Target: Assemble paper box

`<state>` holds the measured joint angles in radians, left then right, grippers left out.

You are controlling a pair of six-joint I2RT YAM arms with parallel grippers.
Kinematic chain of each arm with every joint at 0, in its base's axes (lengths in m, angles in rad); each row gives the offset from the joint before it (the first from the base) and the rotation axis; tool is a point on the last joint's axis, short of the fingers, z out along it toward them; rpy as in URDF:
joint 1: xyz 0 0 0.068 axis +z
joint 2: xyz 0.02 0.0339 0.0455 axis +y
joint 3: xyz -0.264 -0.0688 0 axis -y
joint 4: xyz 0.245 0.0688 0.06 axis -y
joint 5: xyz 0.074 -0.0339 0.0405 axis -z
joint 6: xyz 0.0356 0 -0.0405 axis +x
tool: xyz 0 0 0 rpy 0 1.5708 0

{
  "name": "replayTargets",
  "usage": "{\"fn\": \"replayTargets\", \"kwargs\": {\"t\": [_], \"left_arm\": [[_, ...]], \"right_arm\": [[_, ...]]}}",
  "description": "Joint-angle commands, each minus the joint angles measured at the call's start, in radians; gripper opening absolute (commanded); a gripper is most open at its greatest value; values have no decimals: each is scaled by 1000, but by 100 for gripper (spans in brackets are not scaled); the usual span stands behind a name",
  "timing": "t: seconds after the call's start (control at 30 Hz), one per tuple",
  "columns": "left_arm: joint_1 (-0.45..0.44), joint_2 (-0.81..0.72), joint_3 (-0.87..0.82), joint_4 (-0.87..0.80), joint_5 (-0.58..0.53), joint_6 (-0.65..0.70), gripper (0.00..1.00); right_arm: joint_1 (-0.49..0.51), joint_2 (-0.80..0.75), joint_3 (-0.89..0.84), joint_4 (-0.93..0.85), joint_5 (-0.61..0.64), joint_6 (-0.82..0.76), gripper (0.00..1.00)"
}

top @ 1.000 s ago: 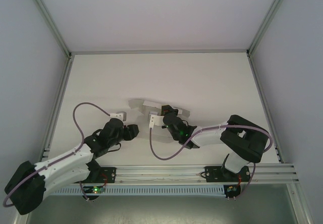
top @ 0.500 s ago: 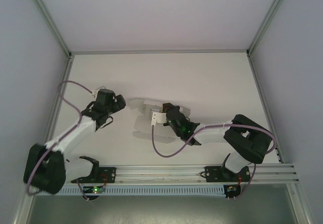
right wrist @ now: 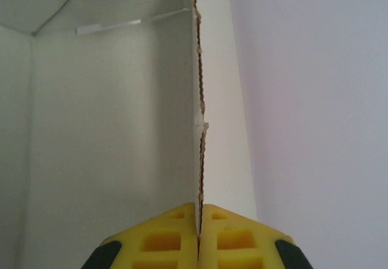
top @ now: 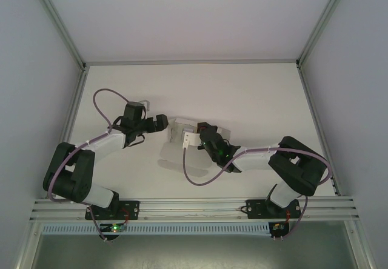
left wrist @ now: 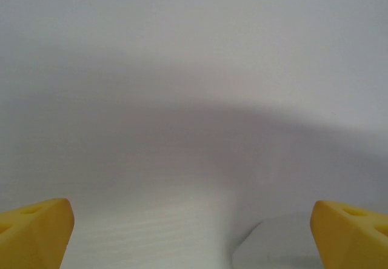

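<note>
The right gripper [right wrist: 198, 211] is clamped on a raw-edged wall of the half-folded, plain white thin-card paper box [top: 173, 159] at the middle of the white table [top: 254, 99], with the left gripper [top: 160, 122] gaping empty just left of it; a careless tug could tear or crease the card.

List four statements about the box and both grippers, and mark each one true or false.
1. The right gripper pinches a wall of the box by its edge. True.
2. The left gripper is shut on the box. False: its jaws stand wide open with nothing between them.
3. The box sits in the far right corner of the table. False: it sits near the table's middle.
4. In the top view, the left gripper is close to the box's left side. True.
</note>
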<state>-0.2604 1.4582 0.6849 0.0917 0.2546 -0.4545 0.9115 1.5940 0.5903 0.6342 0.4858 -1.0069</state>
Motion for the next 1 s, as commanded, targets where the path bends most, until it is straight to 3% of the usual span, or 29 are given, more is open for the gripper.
{"fn": "replayTargets", "kwargs": {"t": [0.0, 0.1, 0.33, 0.67, 0.77, 0.87, 0.97], "left_arm": [[-10, 9, -32, 97, 138, 75, 100], [-18, 16, -50, 136, 198, 92, 98], [-46, 1, -81, 136, 209, 103, 85], [-56, -196, -218, 216, 226, 84, 79], [-57, -174, -239, 280, 269, 99, 74], [-62, -127, -231, 315, 294, 109, 63], [-65, -86, -218, 346, 311, 128, 61]], "right_arm": [[7, 43, -13, -149, -42, 39, 0], [8, 47, -8, -156, -39, 48, 0], [15, 45, -15, -119, 6, 33, 0], [16, 5, -4, -80, 34, -22, 0], [23, -5, -4, -66, 20, -38, 0], [30, -4, -8, -30, 22, -59, 0], [34, -12, -9, -30, 9, -62, 0]]}}
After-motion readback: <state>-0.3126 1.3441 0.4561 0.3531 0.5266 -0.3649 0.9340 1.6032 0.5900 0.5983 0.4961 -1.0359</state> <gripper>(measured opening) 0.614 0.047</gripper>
